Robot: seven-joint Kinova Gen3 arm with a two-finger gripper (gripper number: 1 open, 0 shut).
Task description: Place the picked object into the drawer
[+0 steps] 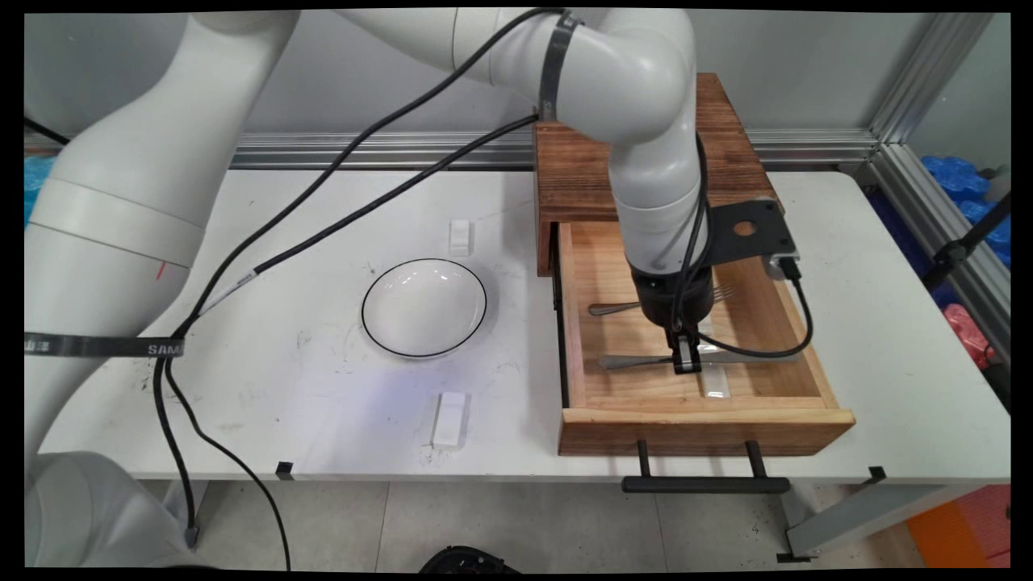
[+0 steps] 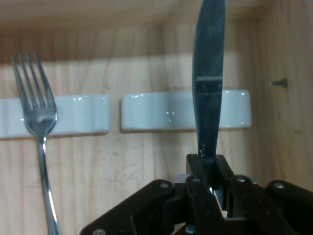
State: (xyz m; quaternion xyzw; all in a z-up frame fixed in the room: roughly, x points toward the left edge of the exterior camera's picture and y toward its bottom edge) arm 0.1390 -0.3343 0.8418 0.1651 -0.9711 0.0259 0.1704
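- the thin, flat steel table knife [image 2: 209,73] is pinched only at a narrow part near its middle, where handle meets blade, so both ends run free past the fingertips; it could pivot or slip in the grip, a judgement from how little metal sits between the pads.
- the knife's blade end reaches over the white ceramic cutlery rest [image 2: 186,110] toward twelve o'clock in the hand view; any tilt could drag or knock that rest.
- the silver four-tined metal fork [image 2: 36,112] lies at about nine o'clock from the knife on a second white rest [image 2: 73,115], apart from the knife; a swinging blade could strike it.
- the pulled-out light wooden drawer [image 1: 702,424] has side walls close by, and a long knife carried crosswise could catch on them.
- the black two-finger gripper [image 2: 209,169] has its fingers drawn nearly together, clamped on the knife, with the blade standing up between them.
- in the main view the gripper [image 1: 684,361] reaches down into the drawer, and the knife [image 1: 637,361] is held in its fingertips above the drawer floor.
- the white round bowl with a thin black rim [image 1: 424,307] sits on the white table [image 1: 888,323], at nine o'clock and well apart from the drawer.
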